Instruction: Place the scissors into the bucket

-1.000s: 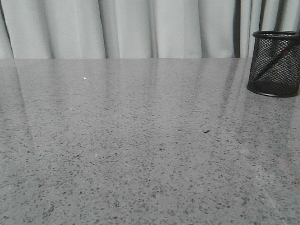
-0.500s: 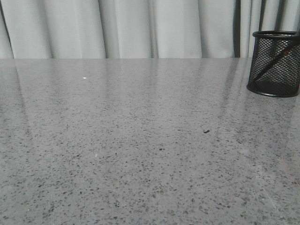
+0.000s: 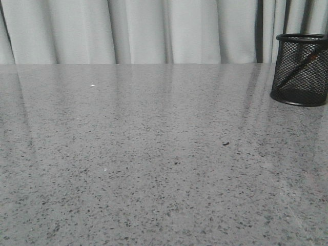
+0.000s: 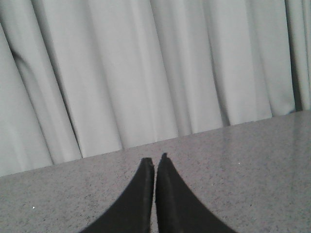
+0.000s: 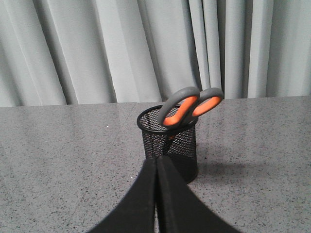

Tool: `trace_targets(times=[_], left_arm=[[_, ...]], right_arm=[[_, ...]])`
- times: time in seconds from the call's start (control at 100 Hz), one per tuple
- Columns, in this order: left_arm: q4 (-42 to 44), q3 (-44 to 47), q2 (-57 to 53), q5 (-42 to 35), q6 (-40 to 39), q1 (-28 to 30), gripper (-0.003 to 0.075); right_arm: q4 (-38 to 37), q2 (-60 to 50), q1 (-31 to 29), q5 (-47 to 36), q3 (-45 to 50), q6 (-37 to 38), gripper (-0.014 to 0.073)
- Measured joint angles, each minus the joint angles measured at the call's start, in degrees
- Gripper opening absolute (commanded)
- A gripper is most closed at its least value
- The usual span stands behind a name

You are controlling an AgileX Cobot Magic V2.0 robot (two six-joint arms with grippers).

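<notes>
Standing upright near the far right corner of the speckled grey tabletop (image 3: 154,154), at roughly 2 o'clock in the front view, the black wire-mesh bucket (image 3: 300,69) was seen w/ its right side cut off by the frame edge. A dark slanted shape was visible through the mesh there, but it could not be identified from that view. Pale pleated curtains (image 3: 154,31) were hung behind the table.

In the right wrist view the bucket (image 5: 169,141) was shown just beyond the gripper tips. The scissors (image 5: 187,108) were lodged inside it, blades down, handle loops up. Both loops, dark grey outside w/ orange lining, were seen tilted toward 2 o'clock, sticking out above the rim and leaning over it.

The right gripper (image 5: 156,158) was seen w/ both black fingers pressed together, no gap, nothing pinched between them; its tips lay just in front of the bucket's wall, and contact could not be judged.

The left gripper (image 4: 154,159) was likewise drawn nearly closed, only a hairline slit btwn the fingers, nothing gripped. It was held over bare tabletop, pointed at the curtains, w/ neither bucket nor scissors in its view.
</notes>
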Motion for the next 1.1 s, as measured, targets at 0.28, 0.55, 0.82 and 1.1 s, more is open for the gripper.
trace_targets(times=[0.28, 0.55, 0.82, 1.1], left_arm=[[12.0, 9.4, -5.7, -0.1, -13.9, 5.4, -0.002], [10.9, 17.6, -9.6, 0.5, -15.0, 6.7, -0.002], [8.7, 17.6, -9.6, 0.0, -12.2, 6.8, -0.002], [8.3, 17.6, -9.6, 0.0, -12.2, 6.8, -0.002]], right_arm=[[0.0, 0.0, 0.0, 0.0, 0.0, 0.0, -0.007], [0.0, 0.0, 0.0, -0.1, 0.0, 0.0, -0.007], [0.0, 0.0, 0.0, -0.1, 0.0, 0.0, -0.007], [0.0, 0.0, 0.0, -0.1, 0.0, 0.0, -0.007]])
